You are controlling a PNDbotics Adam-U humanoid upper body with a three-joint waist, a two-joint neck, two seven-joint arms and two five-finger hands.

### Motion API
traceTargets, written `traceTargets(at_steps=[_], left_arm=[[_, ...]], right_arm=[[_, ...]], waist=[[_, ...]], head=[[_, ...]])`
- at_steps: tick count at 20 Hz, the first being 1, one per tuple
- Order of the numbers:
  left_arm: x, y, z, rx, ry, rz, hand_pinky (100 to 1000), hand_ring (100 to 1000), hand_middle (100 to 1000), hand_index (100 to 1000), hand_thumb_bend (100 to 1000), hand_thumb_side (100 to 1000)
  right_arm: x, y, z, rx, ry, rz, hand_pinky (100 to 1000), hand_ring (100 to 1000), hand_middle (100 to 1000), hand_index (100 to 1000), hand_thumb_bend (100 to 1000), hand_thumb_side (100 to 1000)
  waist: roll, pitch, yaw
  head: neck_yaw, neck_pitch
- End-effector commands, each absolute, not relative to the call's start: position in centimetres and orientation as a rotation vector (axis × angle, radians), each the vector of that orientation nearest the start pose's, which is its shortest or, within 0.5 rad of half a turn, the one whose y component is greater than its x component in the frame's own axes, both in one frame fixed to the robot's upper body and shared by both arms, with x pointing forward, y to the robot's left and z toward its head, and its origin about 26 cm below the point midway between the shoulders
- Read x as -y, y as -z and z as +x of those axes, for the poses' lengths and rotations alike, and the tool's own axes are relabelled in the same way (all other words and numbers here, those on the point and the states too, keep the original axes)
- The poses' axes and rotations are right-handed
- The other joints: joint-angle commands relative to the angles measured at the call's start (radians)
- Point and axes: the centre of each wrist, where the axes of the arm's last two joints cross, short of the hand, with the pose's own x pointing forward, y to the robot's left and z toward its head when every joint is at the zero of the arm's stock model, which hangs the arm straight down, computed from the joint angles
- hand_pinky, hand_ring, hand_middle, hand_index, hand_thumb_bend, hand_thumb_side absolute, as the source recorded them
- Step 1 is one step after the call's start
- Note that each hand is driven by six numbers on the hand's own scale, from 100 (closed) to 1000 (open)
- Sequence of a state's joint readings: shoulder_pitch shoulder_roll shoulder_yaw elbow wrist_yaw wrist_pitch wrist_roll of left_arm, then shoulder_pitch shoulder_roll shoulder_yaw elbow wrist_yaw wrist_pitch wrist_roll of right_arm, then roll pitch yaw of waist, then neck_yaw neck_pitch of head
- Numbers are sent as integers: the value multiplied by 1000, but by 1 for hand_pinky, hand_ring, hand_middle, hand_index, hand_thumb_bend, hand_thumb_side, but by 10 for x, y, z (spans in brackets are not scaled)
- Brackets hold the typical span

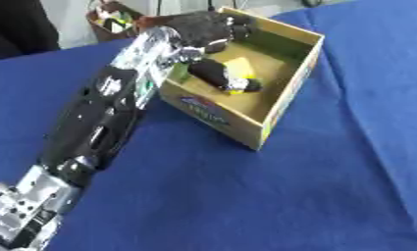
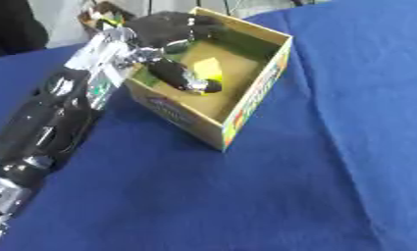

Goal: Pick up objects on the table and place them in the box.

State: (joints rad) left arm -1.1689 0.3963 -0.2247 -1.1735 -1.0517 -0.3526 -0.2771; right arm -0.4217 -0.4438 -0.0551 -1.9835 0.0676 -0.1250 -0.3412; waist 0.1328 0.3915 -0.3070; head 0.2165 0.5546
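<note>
The robot's left arm reaches in from the lower left across the blue tablecloth point(image 1: 246, 196) and ends with the left hand point(image 1: 213, 28) over the far-left corner of the open cardboard box point(image 1: 290, 93). The hand's fingers lie spread above the rim and inside the box, its thumb angling down toward the floor; whether they are straight or curled is not clear, and nothing can be seen pinched between them. A small yellow object point(image 1: 237, 68) lies on the box floor, just beside the thumb tip, so it looks as if the hand is there to drop or has just let go of a thing, though that is a judgement. The box stands askew, one corner toward the camera. No other loose objects show on the cloth near it. The right hand appears in neither view.
</note>
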Motion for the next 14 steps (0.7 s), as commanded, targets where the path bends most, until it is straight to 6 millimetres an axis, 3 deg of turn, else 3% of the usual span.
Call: traceTargets(at_steps=[1,3,5,8,10,14], left_arm=[[-189,-364,437,-2399,-1808,-1492,721,847,836,983,299,1000],[-189,-375,428,-2502,-1655,-1481,653,793,787,964,100,1000],[-192,-387,418,-2596,-1497,-1470,586,742,737,937,100,943],[-204,-395,405,-2720,-1277,-1467,462,623,621,849,100,753],[-207,-388,399,-2771,-1199,-1437,433,599,599,837,100,736],[-193,-360,388,-2873,-1121,-1298,429,611,615,828,100,767]], right_arm=[[282,-256,304,2605,-92,-497,538,635,607,759,100,569],[283,-255,304,2602,-84,-499,539,635,607,759,100,568],[284,-254,304,2599,-75,-501,540,636,608,758,100,566],[286,-252,303,2596,-56,-511,542,637,608,757,100,564],[289,-252,303,2595,-41,-522,545,638,609,757,100,563],[293,-253,302,2600,-1,-551,561,642,611,758,100,561]], waist=[[-20,-33,6],[-29,-40,14],[-38,-48,25],[-54,-58,44],[-65,-63,61],[-85,-66,97]], head=[[-7,11],[-10,17],[-13,22],[-23,32],[-36,37],[-63,41]])
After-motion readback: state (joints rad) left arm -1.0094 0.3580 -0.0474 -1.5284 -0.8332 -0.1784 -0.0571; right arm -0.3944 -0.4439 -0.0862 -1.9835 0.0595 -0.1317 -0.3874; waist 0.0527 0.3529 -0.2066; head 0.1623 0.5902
